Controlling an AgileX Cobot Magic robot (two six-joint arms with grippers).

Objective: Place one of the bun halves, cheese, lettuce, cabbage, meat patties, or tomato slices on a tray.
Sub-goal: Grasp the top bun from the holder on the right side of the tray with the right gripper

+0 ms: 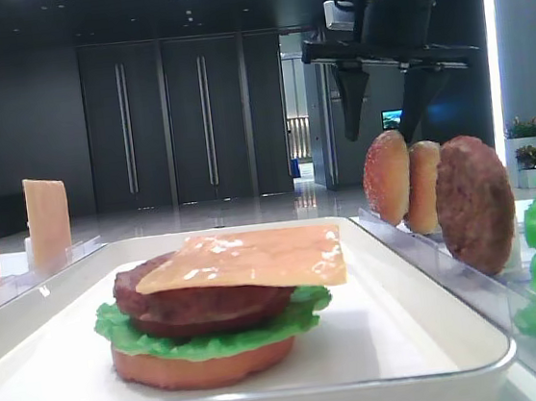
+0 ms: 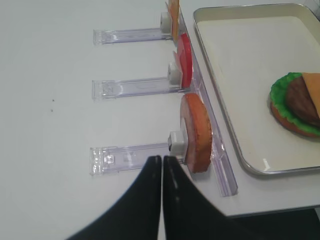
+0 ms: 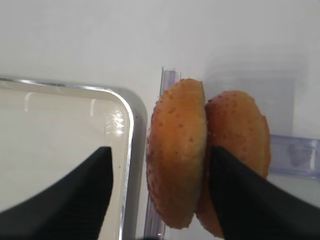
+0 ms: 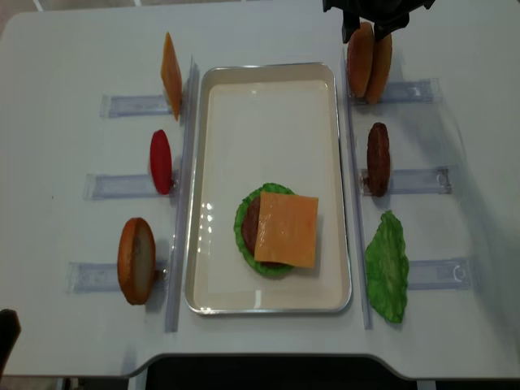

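Observation:
The white tray [image 4: 268, 122] holds a stack of bun base, lettuce, patty and cheese [image 4: 286, 229]. Two bun halves [image 4: 360, 58] [image 4: 379, 57] stand on edge in the back right rack. My right gripper [image 3: 160, 150] hangs open over them. It straddles the left bun half [image 3: 177, 150], one finger above the tray rim [image 3: 131, 130] and the other at the seam with the right bun half [image 3: 240, 130]. Neither finger visibly touches a bun. My left gripper [image 2: 162, 159] is shut and empty, just left of another bun half [image 2: 196, 131] in the front left rack.
Clear racks flank the tray. On the left stand a cheese slice [image 4: 171, 75] and a tomato slice [image 4: 161, 161]. On the right are a meat patty [image 4: 378, 158] and a lettuce leaf [image 4: 387, 264]. The table's front edge lies close behind the left gripper.

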